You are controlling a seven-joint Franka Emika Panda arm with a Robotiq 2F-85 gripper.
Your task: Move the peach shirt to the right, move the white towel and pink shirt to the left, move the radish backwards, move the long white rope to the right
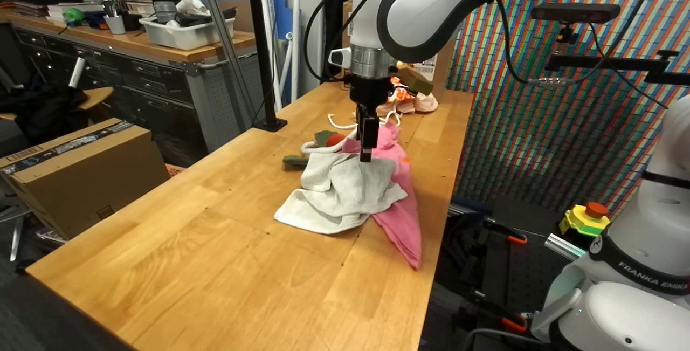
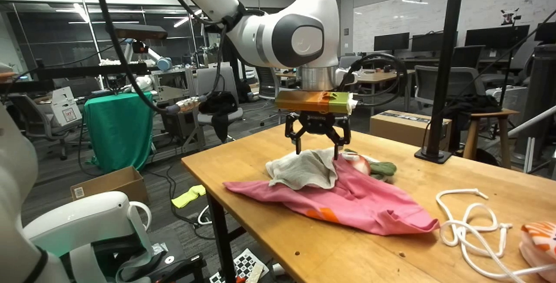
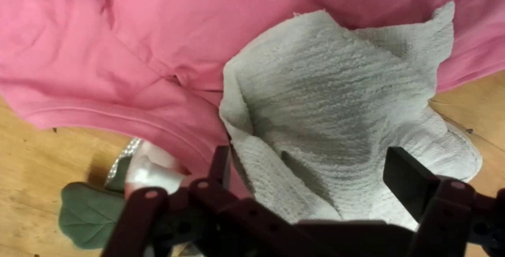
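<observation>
While gripper [image 2: 317, 156] hangs over towel [image 2: 302, 171], jaws apart, towel lies partly on pink shirt [image 2: 365, 207], radish [image 2: 361, 165] close by.

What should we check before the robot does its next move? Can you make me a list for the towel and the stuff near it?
1. Jaws apart: ok, there is a wide gap in the wrist view.
2. White towel lined up with the jaws: ok, it fills most of that gap.
3. Jaws touching the towel: cannot tell from these views.
4. Towel clear of the pink shirt: not ok, part of it lies on the shirt, so the shirt might drag along.
5. Radish uncovered: not ok, the shirt overlaps it in the wrist view.
6. Long white rope clear of the shirt: cannot tell, a loop sits right by the shirt's tip in an exterior view.
</observation>
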